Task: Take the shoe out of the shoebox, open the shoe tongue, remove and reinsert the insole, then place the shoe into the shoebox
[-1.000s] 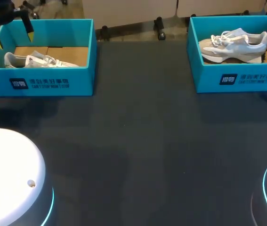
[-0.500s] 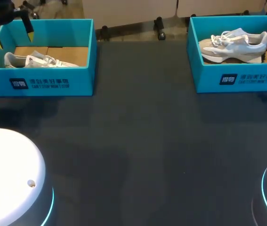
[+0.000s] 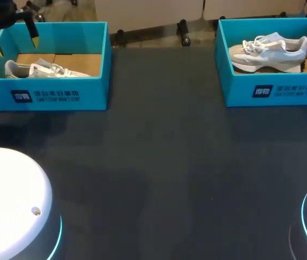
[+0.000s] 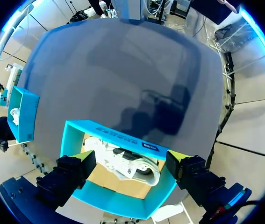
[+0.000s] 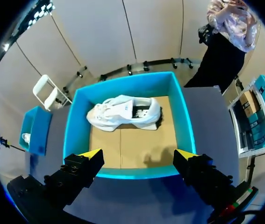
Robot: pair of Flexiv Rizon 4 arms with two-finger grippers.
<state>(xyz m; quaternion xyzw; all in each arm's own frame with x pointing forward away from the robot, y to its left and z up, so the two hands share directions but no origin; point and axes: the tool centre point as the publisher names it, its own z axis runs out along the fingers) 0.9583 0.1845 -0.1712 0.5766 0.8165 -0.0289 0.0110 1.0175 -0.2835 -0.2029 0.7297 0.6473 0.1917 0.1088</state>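
Head view: table (image 3: 158, 162) has two teal boxes along the far edge, left shoebox (image 3: 50, 95) at 10 o'clock and right shoebox (image 3: 275, 92) at 2 o'clock, well apart. Each holds one pale shoe on a cardboard floor. Left shoe (image 3: 37, 69) sits in the box's near-left part, heel toward 9 o'clock. Right shoe (image 3: 269, 51) runs across its box, laces toward 9 o'clock, heel toward 3. Left gripper (image 3: 17, 46) hangs over the left box's 9 o'clock end, fingers spread and holding nothing. Left wrist view: left gripper (image 4: 131, 158) is above the left shoebox (image 4: 109, 130), and the left shoe (image 4: 127, 165) lies below in the gap between the tips, touching neither; the right shoebox (image 4: 22, 114) is far across the table. Right wrist view: right gripper (image 5: 138, 154) is released too, its tips over the near wall of the right shoebox (image 5: 76, 126). Right shoe (image 5: 125, 112) sits upright ahead of the fingers near the far wall, upper facing the gripper, bare cardboard between shoe and tips. Left shoebox (image 5: 36, 130) shows off beside that box.
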